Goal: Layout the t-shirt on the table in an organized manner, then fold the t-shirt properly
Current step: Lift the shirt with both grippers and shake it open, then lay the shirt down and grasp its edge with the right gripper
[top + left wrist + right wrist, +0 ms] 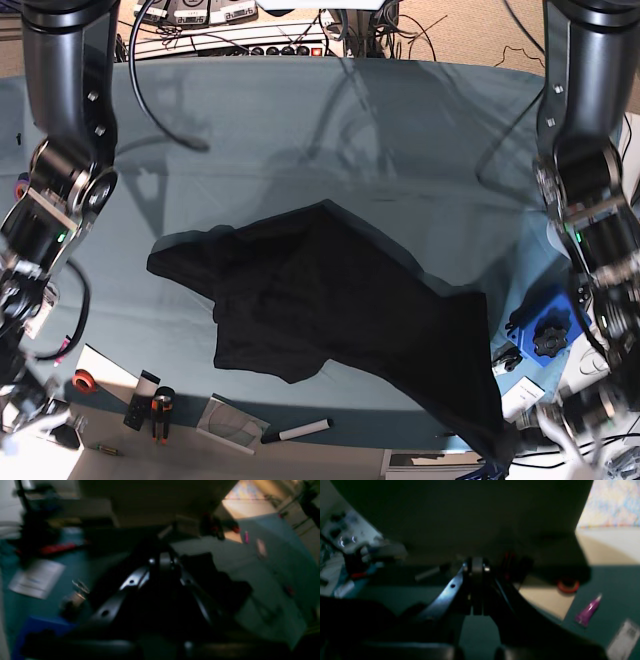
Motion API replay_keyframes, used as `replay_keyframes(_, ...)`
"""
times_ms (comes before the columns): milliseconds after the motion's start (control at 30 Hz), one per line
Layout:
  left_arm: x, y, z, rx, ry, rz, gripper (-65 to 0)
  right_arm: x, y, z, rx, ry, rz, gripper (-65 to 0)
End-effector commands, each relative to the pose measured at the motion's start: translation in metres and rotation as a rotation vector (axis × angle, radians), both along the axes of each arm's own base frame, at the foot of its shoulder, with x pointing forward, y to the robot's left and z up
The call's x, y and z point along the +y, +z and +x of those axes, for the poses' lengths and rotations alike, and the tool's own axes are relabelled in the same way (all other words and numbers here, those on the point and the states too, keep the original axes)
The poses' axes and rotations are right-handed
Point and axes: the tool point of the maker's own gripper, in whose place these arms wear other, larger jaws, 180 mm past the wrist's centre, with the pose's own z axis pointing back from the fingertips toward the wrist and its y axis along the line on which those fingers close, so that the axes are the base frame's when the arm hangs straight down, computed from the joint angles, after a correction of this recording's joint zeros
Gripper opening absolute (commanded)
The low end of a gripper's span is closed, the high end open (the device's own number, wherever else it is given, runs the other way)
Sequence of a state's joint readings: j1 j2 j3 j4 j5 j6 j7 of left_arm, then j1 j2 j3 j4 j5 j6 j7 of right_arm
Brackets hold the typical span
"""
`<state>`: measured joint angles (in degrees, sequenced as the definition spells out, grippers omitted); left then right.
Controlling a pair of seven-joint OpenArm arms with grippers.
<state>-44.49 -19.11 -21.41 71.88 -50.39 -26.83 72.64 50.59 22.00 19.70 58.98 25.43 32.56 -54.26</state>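
Near edge of the surface (300, 110): a marker pen (296, 432), an orange tape roll (83, 380) and a purple tube (588, 610) at left. Near right: left hand (163, 562), fingers closed, dark cloth around them; whether it grips cannot be told. Near left: right hand (477, 570), fingers closed, nothing visibly held. Centre: black t-shirt (330, 300), crumpled, one corner trailing over the near right edge. Far edge: cables.
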Motion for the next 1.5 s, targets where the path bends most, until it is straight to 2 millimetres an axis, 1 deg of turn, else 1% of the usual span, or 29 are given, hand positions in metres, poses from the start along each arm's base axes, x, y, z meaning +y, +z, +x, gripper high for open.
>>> replay_keyframes(0,0.002,0.009,-0.003,-0.033,-0.004,-0.004,-65.0,-0.004,0.021,0.001,-0.056,-0.001,-0.005,-65.0)
replay_keyframes(67,0.001,-0.02,-0.019,0.008,-0.002,0.015,-65.0,-0.001,-0.007,-0.007,0.009,0.018,-0.006,-65.0)
replay_keyframes(133,0.003,-0.043,-0.04,0.031,0.005,0.042,-65.0,0.01,-0.034,-0.016,0.045,0.08,-0.005,-65.0)
replay_keyframes(200,0.007,-0.062,-0.065,0.038,0.021,0.073,-65.0,0.023,-0.06,-0.029,0.074,0.154,0.021,-65.0)
replay_keyframes(267,0.015,-0.075,-0.09,0.034,0.056,0.102,-65.0,0.033,-0.089,-0.044,0.125,0.188,0.09,-65.0)
replay_keyframes(433,0.033,-0.09,-0.146,0.017,0.162,0.132,-65.0,0.053,-0.163,-0.087,0.292,0.234,0.184,-65.0)
replay_keyframes(500,0.037,-0.095,-0.165,0.029,0.186,0.141,-65.0,0.067,-0.188,-0.1,0.34,0.247,0.215,-65.0)
replay_keyframes(567,0.039,-0.098,-0.18,0.036,0.197,0.13,-65.0,0.084,-0.207,-0.11,0.373,0.265,0.251,-65.0)
replay_keyframes(633,0.041,-0.1,-0.193,0.043,0.212,0.127,-65.0,0.104,-0.218,-0.115,0.388,0.285,0.287,-65.0)
replay_keyframes(733,0.046,-0.105,-0.206,0.063,0.228,0.145,-65.0,0.129,-0.22,-0.112,0.378,0.314,0.333,-65.0)
replay_keyframes(800,0.048,-0.11,-0.212,0.081,0.234,0.151,-65.0,0.141,-0.217,-0.108,0.37,0.333,0.348,-65.0)
replay_keyframes(867,0.049,-0.115,-0.217,0.1,0.235,0.153,-65.0,0.15,-0.217,-0.108,0.403,0.365,0.342,-65.0)
replay_keyframes(967,0.049,-0.121,-0.224,0.124,0.233,0.155,-65.0,0.161,-0.216,-0.116,0.484,0.437,0.334,-48.1)
replay_keyframes(1000,0.049,-0.123,-0.226,0.131,0.233,0.157,-65.0,0.163,-0.213,-0.117,0.499,0.457,0.333,-44.1)
replay_keyframes(1033,0.049,-0.125,-0.227,0.136,0.232,0.157,-65.0,0.164,-0.211,-0.117,0.505,0.469,0.333,-42.2)
replay_keyframes(1133,0.049,-0.127,-0.23,0.146,0.231,0.158,-65.0,0.164,-0.195,-0.106,0.46,0.478,0.343,-42.1)
replay_keyframes(1300,0.047,-0.127,-0.231,0.136,0.212,0.17,-65.0,0.172,-0.152,-0.083,0.307,0.505,0.43,-42.2)
replay_keyframes(1367,0.047,-0.127,-0.231,0.136,0.213,0.171,-65.0,0.178,-0.147,-0.079,0.301,0.515,0.422,-42.2)
replay_keyframes(1467,0.047,-0.127,-0.231,0.133,0.213,0.17,-65.0,0.192,-0.154,-0.079,0.347,0.535,0.387,-42.2)
